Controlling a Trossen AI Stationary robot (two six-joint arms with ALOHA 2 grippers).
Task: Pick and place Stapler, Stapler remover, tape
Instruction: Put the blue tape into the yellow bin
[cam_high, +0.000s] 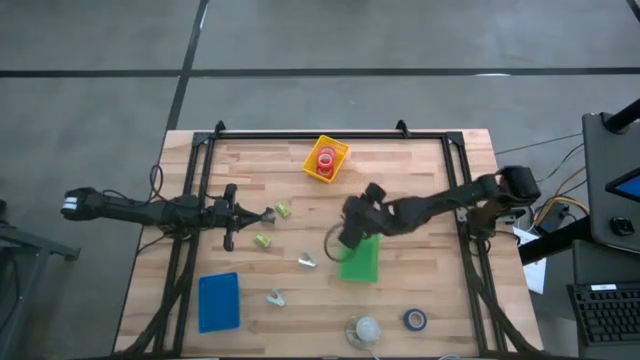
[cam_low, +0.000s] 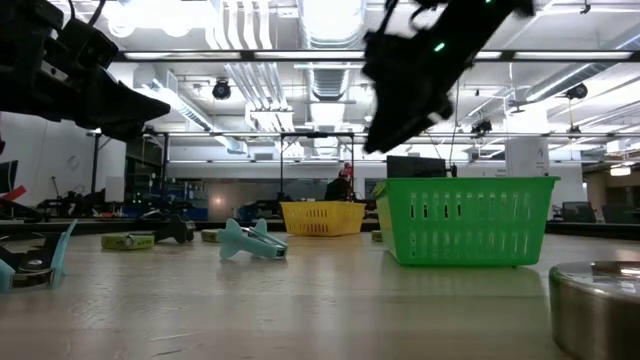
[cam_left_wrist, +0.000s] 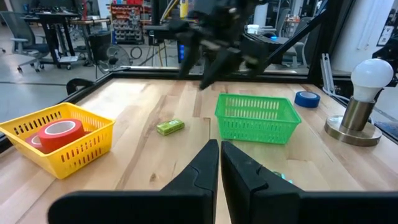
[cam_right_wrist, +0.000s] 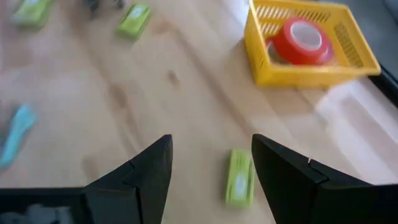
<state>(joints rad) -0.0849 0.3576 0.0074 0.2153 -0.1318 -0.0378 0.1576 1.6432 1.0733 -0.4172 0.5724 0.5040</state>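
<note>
My right gripper empty, fingers apart, its wrist view alone showing a green stapler lying lengthwise between them, left gripper closed.

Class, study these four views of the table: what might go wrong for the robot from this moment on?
1. The right hand is open above a green stapler lying close to the green basket; a finger may clip the basket wall coming down.
2. The blue tape roll lies near the lamp at the table's edge; reaching for it could knock the lamp.

Lab, ceiling ducts, equipment racks
</note>
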